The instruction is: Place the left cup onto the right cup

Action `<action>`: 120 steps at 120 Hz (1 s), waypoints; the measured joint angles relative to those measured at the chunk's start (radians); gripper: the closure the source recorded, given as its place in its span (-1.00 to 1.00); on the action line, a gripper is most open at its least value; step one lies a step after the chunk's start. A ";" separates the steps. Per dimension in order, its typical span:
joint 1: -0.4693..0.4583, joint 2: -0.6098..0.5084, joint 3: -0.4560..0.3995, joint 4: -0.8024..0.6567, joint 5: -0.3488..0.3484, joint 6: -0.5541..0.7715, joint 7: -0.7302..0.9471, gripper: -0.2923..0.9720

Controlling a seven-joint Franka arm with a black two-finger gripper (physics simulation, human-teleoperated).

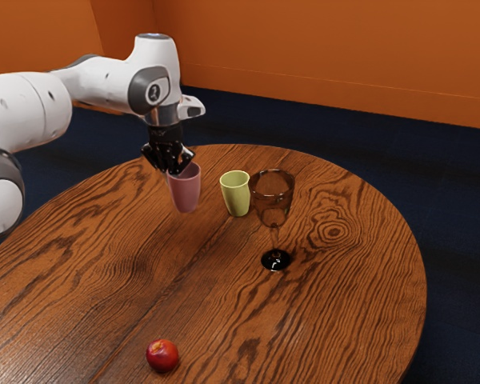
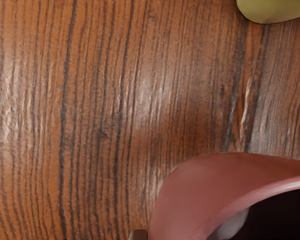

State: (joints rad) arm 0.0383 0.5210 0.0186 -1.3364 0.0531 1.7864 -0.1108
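In the exterior view, my arm comes in from the upper left of the frame. My gripper (image 1: 171, 166) sits at the rim of the pink cup (image 1: 185, 190), with the fingers clamped on its edge, just left of the frame's centre. Whether the cup's base touches the wood I cannot tell. Just to the exterior view's right stands the yellow-green cup (image 1: 236, 194), upright and apart from the pink one. A brown wine glass (image 1: 272, 200) stands right beside it. A red apple (image 1: 162, 354) lies well apart, near the bottom edge, on the round wooden table (image 1: 336, 304).

In the wrist view, the pink cup (image 2: 225, 190) shows close under my hand, its dark opening visible. Beyond it is wood grain (image 2: 90, 125) and an edge of the yellow-green cup (image 2: 270, 10).
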 joint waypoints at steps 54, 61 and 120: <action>0.033 0.256 -0.079 0.496 0.019 -0.172 -0.009 0.69; 0.032 0.311 -0.094 0.571 0.034 -0.181 -0.009 0.69; 0.018 0.550 -0.133 0.872 0.098 -0.145 -0.012 0.69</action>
State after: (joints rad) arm 0.0560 1.0711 -0.1143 -0.4641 0.1512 1.6418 -0.1225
